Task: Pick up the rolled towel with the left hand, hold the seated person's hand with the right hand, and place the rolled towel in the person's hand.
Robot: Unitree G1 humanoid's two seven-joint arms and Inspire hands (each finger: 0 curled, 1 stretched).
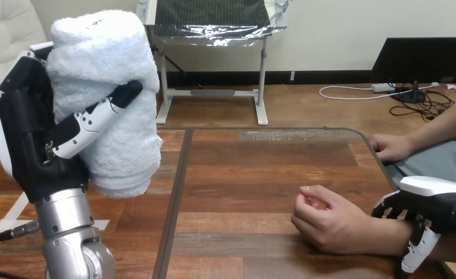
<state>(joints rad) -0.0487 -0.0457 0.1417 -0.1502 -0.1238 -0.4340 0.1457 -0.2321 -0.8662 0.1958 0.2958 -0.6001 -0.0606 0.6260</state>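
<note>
A white rolled towel (106,93) stands upright, lifted high at the left, close to the camera. My left hand (33,136) is shut on it, thumb across its front. The person's hand (324,218) rests on the table at the lower right, its fingers loosely curled, palm side turned in. My right hand (426,212) sits at the person's wrist (388,235), its fingers over the top and its thumb hanging down in front, not yet closed round the wrist. The person's other hand (391,146) lies at the table's far right edge.
The wooden table (243,174) stretches between the towel and the person's hand. Its right edge runs beside the person's lap.
</note>
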